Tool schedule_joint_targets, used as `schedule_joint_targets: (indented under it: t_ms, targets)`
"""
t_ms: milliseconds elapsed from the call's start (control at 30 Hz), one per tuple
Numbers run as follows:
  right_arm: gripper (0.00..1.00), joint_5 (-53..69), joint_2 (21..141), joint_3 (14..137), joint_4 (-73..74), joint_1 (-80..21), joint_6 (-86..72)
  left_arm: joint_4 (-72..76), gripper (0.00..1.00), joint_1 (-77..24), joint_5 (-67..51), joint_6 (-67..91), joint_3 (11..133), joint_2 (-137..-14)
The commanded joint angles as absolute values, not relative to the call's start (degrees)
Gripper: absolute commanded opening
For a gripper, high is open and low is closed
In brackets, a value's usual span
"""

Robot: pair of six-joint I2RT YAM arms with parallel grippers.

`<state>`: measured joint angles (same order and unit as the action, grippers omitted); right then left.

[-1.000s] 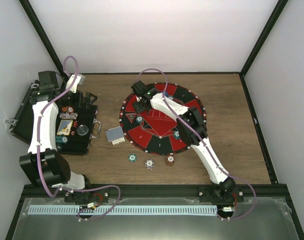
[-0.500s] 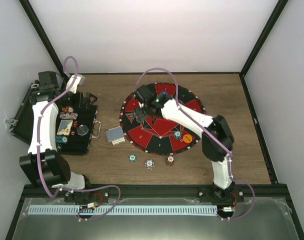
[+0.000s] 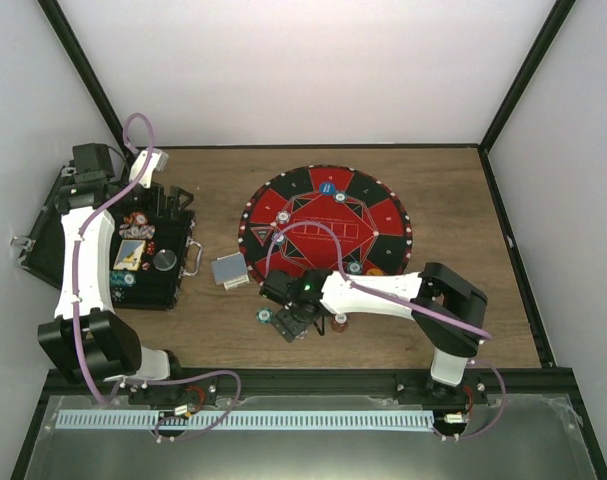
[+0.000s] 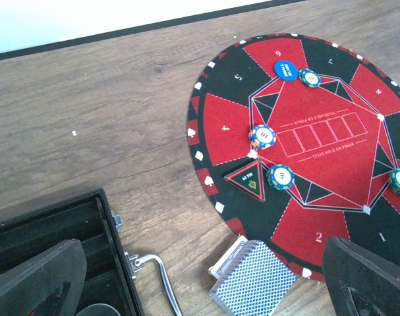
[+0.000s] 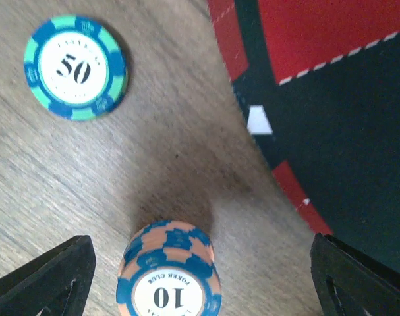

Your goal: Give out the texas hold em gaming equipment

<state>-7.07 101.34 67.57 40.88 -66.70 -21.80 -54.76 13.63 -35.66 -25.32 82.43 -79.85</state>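
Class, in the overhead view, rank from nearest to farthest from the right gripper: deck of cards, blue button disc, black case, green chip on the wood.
From the right gripper:
1. Green chip, just left of it.
2. Deck of cards, left of the mat.
3. Blue button disc, on the mat's far side.
4. Black case, far left.

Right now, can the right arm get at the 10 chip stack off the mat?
Probably yes: the right gripper hangs open over the 10 chip stack, a finger either side, nothing between.
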Motion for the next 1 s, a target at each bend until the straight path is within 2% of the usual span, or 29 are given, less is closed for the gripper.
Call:
schedule_joint_targets:
  t_ms: [0, 133, 400, 567, 967]
  targets:
    - [0.91, -5.33, 98.73, 66.19, 39.12, -67.84, -24.57, -55.33, 1.0, 13.95, -36.18, -25.25, 83.06, -78.9]
    - [0.87, -4.35, 99.05, 65.15, 38.6, -68.31, -24.44, -55.4, 1.0, 13.91, -35.95, -25.31, 83.56, -79.25]
    - [0.68, -4.82, 98.88, 64.42, 38.41, -68.56, -25.11, -55.13, 1.0, 13.96, -35.93, -25.16, 83.58, -79.82]
    - [0.64, -5.05, 99.0, 64.21, 38.58, -68.55, -25.14, -55.06, 1.0, 13.93, -35.77, -25.05, 83.8, -79.71]
    - [0.45, -5.29, 98.17, 64.15, 38.58, -68.55, -25.58, -55.11, 1.0, 13.95, -35.66, -25.19, 83.92, -79.71]
